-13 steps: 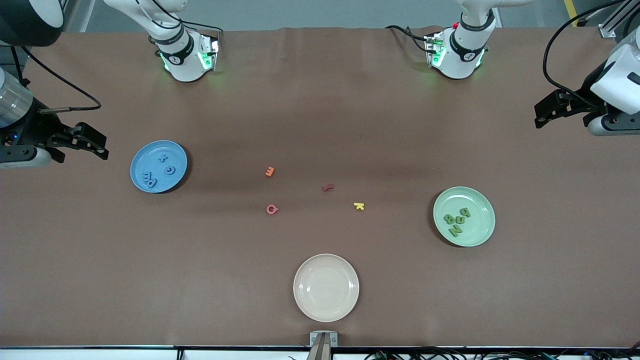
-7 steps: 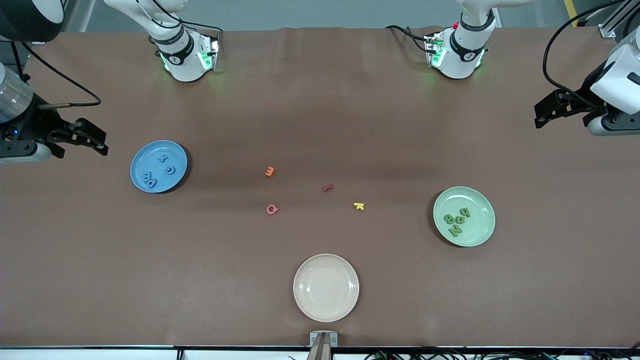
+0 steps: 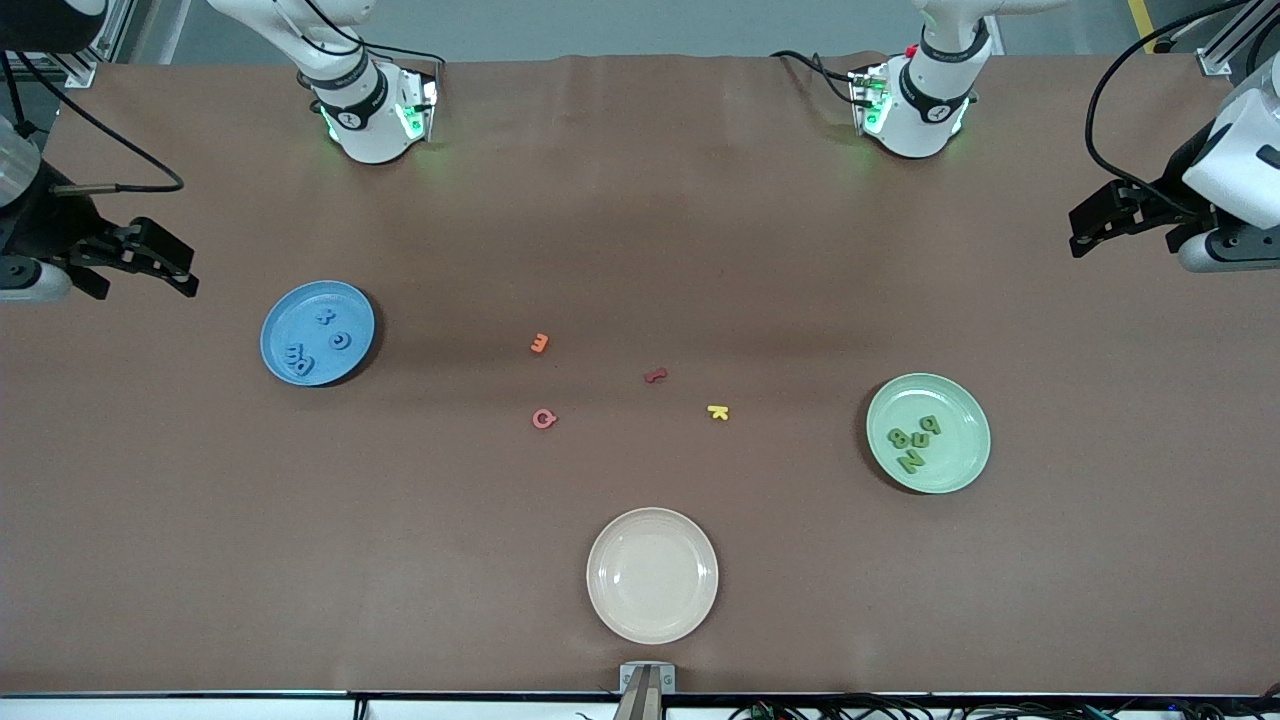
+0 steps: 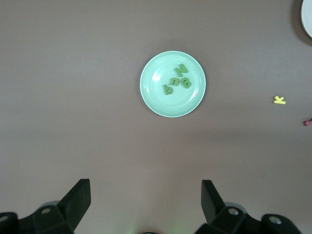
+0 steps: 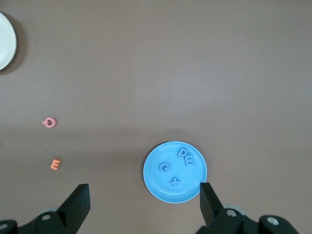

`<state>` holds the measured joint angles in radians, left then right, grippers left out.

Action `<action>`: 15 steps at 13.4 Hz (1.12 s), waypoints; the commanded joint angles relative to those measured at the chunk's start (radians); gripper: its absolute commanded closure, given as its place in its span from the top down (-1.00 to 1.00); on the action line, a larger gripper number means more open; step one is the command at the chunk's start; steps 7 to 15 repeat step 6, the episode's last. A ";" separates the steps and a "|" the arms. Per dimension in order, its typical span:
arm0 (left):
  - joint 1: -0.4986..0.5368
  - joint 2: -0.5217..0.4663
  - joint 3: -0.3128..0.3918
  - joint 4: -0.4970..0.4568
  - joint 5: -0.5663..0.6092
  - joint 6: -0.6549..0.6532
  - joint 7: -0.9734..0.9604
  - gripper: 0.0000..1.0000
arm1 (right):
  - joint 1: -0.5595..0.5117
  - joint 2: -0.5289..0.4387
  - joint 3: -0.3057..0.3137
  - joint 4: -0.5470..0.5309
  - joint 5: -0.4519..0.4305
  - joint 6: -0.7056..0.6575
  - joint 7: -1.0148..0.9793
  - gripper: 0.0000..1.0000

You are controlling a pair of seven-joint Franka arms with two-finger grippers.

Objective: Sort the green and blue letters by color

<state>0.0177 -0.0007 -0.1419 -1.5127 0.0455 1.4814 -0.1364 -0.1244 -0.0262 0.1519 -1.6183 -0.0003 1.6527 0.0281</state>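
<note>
Sorting looks done: four flat blue letters [image 3: 318, 345] lie in the round blue plate [image 3: 285, 310] at nine o'clock on the bench, four olive-green letters [image 3: 915, 440] in the pale-green plate [image 3: 965, 405] at three o'clock; left pincer [image 3: 1095, 222] and right pincer [image 3: 160, 262], both spread empty, wait at the bench ends

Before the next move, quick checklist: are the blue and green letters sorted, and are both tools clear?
1. Blue letters on blue plate: ok, four there.
2. Green letters on green plate: ok, four there.
3. No blue or green letter loose on the table: ok; only the orange, red, pink and yellow letters lie there.
4. Left tool empty: ok, open, at its arm's end of the table.
5. Right tool empty: ok, open, at its arm's end.
6. White plate empty: ok.
</note>
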 commanded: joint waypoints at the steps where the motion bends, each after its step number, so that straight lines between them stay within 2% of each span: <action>1: -0.001 -0.009 -0.004 0.009 0.008 -0.012 -0.019 1.00 | -0.040 -0.023 0.009 0.014 0.000 -0.051 0.009 0.98; 15: 0.002 -0.010 -0.011 0.009 0.008 -0.016 -0.017 1.00 | -0.046 -0.023 0.009 0.040 0.000 -0.056 0.009 0.99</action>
